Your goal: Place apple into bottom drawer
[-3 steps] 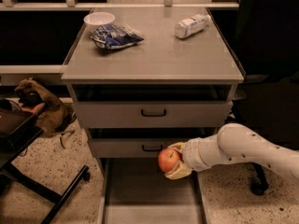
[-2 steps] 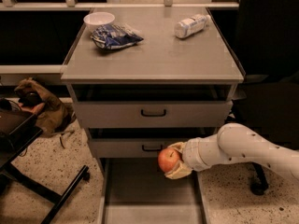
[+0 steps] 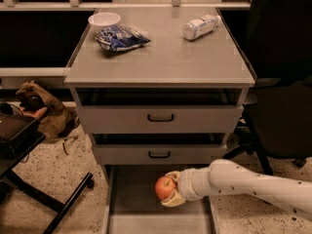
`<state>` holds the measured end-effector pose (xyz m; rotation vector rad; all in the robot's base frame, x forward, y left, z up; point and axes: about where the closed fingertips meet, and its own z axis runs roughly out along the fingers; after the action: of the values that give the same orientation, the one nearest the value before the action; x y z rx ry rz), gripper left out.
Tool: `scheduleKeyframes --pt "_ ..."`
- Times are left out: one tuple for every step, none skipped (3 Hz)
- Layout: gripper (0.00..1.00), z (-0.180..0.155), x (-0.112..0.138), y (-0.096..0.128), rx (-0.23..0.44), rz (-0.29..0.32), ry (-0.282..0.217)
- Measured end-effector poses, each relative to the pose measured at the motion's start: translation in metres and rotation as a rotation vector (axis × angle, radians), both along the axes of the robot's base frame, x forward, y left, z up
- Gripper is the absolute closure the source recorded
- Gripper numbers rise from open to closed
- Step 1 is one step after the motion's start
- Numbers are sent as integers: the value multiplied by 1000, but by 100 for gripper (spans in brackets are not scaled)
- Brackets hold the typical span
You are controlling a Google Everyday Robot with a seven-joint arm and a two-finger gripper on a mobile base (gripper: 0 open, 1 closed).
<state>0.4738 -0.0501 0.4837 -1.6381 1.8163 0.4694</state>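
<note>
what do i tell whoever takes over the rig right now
Gripper: shut on the apple, reaching in from the right, in front of the cabinet and below the two upper drawers.
Bottom drawer: pulled open, with the apple held over its middle.
Done: apple picked up and brought over the open drawer.
Left: lower the apple onto the drawer floor, open the fingers, pull the arm clear.
Not part of the job: white bowl, blue bag and bottle on the cabinet top.

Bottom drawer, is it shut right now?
No, the bottom drawer is pulled out, and the tool holds the apple over its floor.
</note>
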Motion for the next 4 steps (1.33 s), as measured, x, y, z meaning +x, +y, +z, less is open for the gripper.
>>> scheduleKeyframes --pt "100 -72 -10 16 12 -61 39" --pt "100 -110 -5 18 39 -125 54" --pt "100 -110 -5 18 39 -125 54" --pt "100 -138 -1 19 39 -152 76"
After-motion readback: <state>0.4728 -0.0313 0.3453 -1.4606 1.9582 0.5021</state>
